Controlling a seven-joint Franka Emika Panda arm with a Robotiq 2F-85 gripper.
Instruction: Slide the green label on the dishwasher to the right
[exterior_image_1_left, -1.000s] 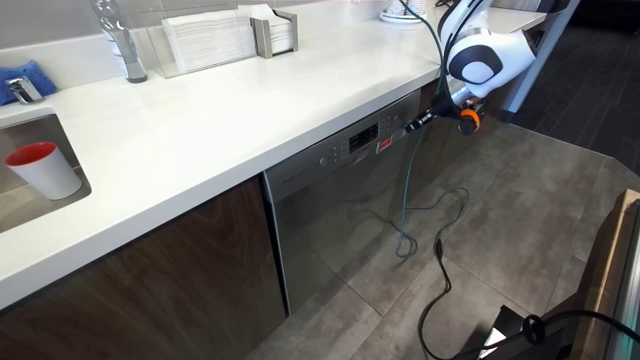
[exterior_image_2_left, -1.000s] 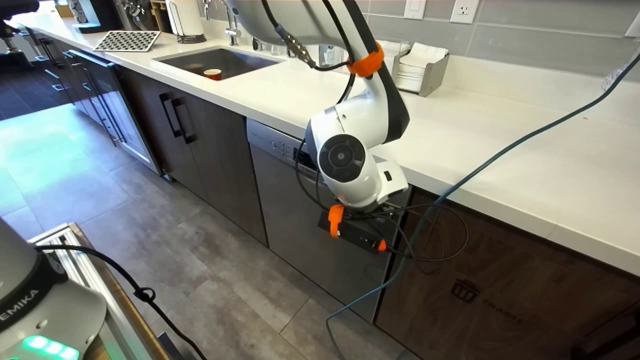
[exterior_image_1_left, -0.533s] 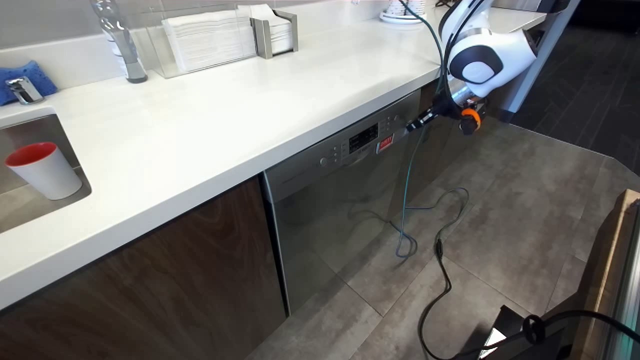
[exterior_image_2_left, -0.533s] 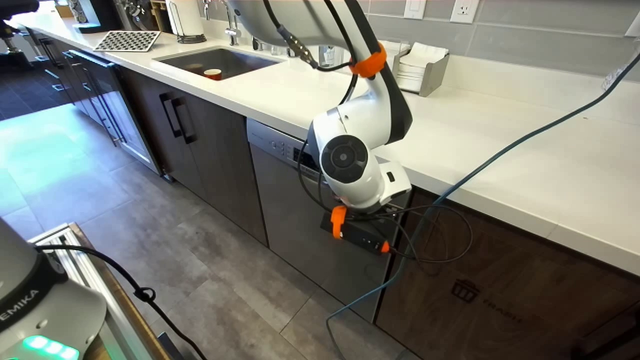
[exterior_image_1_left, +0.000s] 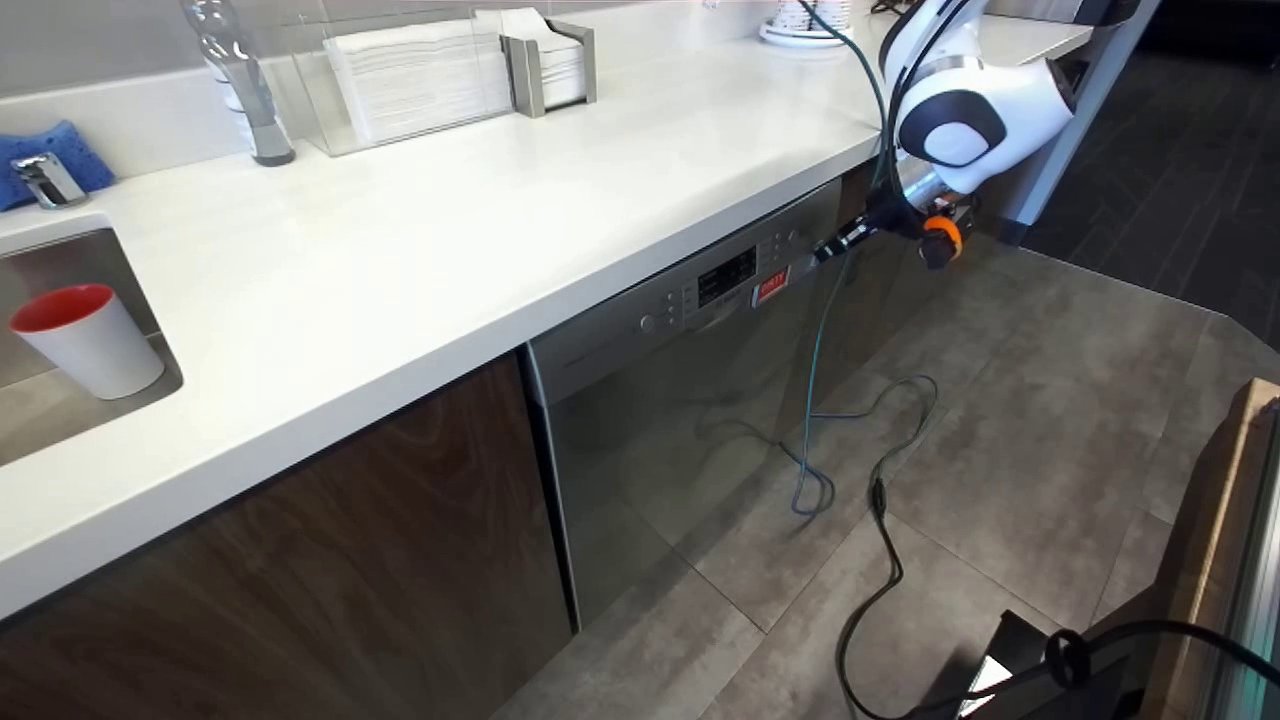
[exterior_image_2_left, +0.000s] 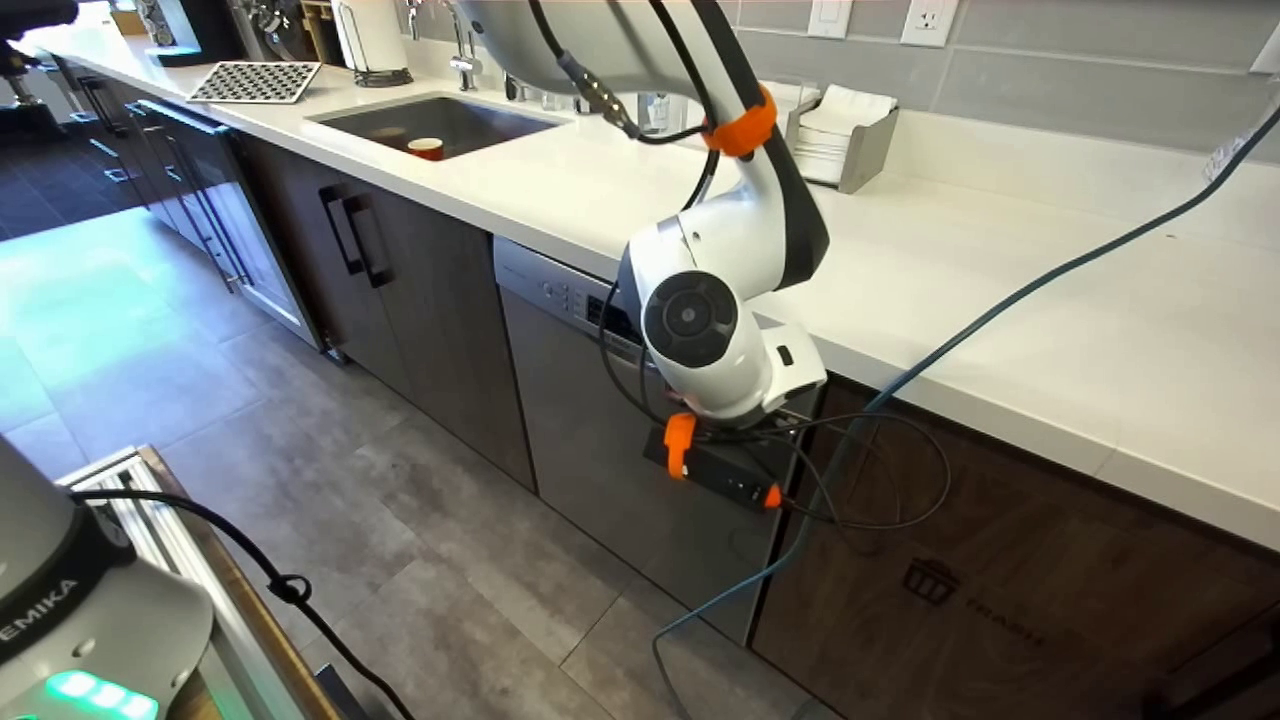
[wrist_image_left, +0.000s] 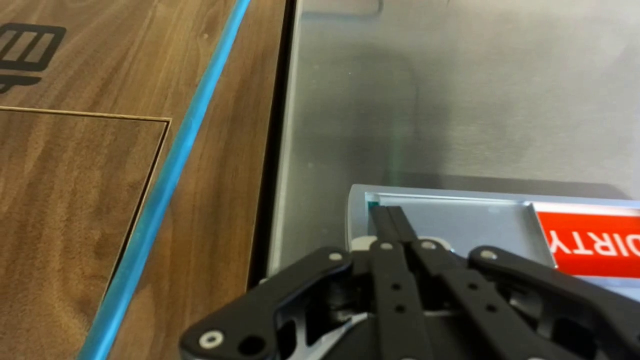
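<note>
Hanging, wrist-view 9 o'clock: blue cable (wrist_image_left: 171, 175); 3 o'clock: DIRTY sign (wrist_image_left: 595, 245); claw (wrist_image_left: 389, 212) clenched beside green sliver (wrist_image_left: 372, 204), contact unclear.

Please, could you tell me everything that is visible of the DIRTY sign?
The sign lies flat on the dishwasher, below and beside the display. Its grey frame, perhaps plastic, holds a red field reading DIRTY in white, next to a plain grey panel. A green sliver shows at the opposite end, where the shut gripper is; contact is unclear.
</note>
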